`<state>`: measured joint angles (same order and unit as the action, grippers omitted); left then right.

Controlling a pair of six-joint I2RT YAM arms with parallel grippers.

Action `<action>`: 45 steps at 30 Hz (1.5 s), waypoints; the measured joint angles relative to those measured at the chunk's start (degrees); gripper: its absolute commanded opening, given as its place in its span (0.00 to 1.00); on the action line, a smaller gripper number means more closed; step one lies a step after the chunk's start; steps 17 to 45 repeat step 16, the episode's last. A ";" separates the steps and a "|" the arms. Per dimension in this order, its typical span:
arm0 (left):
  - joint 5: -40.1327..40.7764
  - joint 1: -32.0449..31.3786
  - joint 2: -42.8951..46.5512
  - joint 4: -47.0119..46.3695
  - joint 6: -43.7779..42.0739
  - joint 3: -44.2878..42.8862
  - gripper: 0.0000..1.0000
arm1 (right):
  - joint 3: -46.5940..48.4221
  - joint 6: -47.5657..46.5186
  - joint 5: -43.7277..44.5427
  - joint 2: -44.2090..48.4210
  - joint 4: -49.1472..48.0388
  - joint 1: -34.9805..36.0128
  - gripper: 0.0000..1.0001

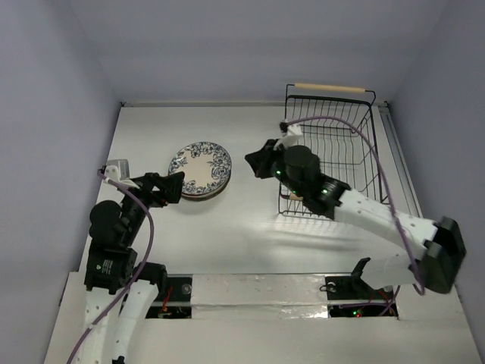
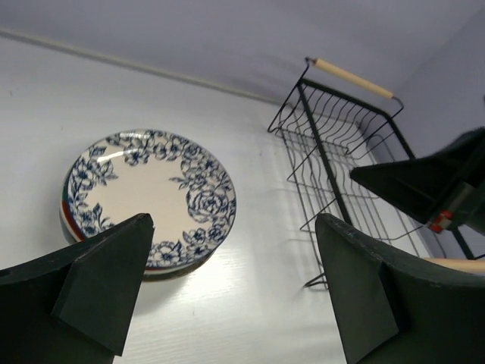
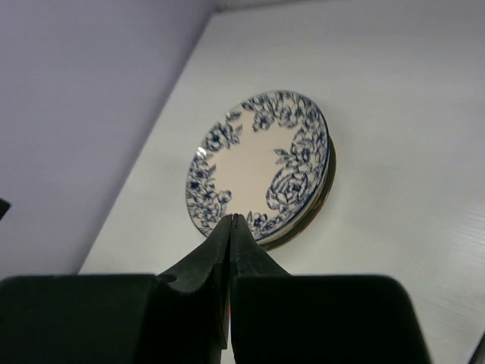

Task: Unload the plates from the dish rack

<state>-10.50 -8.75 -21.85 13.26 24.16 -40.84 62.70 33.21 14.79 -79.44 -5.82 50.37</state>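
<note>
My right end effector (image 3: 231, 221), pinched together and empty, faces the plates (image 3: 258, 159) stacked mid-frame; my left end effector (image 2: 235, 224) gapes apart. The dish rack (image 2: 325, 155) looks empty: I'd back off high.

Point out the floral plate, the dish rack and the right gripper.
White round ceramic plate with blue floral pattern (image 1: 200, 167): top view, pale centre.
Black wire dish rack (image 1: 330, 88): top view, far wooden handle.
Right gripper (image 3: 231, 224): right wrist view, where fingertips meet.
</note>
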 measured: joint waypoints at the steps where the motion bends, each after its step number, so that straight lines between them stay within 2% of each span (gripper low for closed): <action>1: -0.15 0.00 -0.02 -0.02 0.20 -1.11 0.89 | -1.33 -0.94 0.94 3.63 0.02 0.28 0.00; 2: -0.33 0.00 -0.04 -0.13 0.39 -2.45 0.89 | -2.54 -1.77 1.90 7.30 0.22 0.37 0.00; 4: -0.57 0.00 -0.04 -0.22 0.74 -5.22 0.93 | -4.48 -3.45 4.70 15.04 0.39 0.44 0.21; 5: -0.63 0.00 -0.04 -0.39 0.85 -6.51 0.93 | -5.07 -4.46 6.58 19.63 0.52 0.42 0.36; 6: -0.63 0.00 -0.04 -0.59 0.98 -7.91 0.94 | -5.62 -5.42 8.35 24.00 0.76 0.42 0.71; 7: -0.63 0.00 -0.04 -0.83 1.05 -9.27 0.94 | -6.05 -6.38 10.25 27.96 0.92 0.42 0.89; 8: -0.59 0.00 -0.04 -1.22 1.09 -10.29 0.94 | -6.29 -7.63 12.22 31.78 1.01 0.37 1.00; 12: -0.20 0.00 0.17 -3.23 1.29 -12.28 0.94 | -6.71 -10.91 20.22 44.41 1.55 0.37 1.00; 15: -0.28 0.00 0.31 -4.26 1.46 -11.96 0.94 | -7.80 -12.50 24.35 48.57 1.14 0.31 1.00; 16: -0.42 0.00 0.35 -4.85 1.51 -11.43 0.99 | -8.35 -12.68 25.14 48.74 1.29 0.31 1.00; 45: -0.42 0.00 0.35 -4.85 1.51 -11.43 0.99 | -8.35 -12.68 25.14 48.74 1.29 0.31 1.00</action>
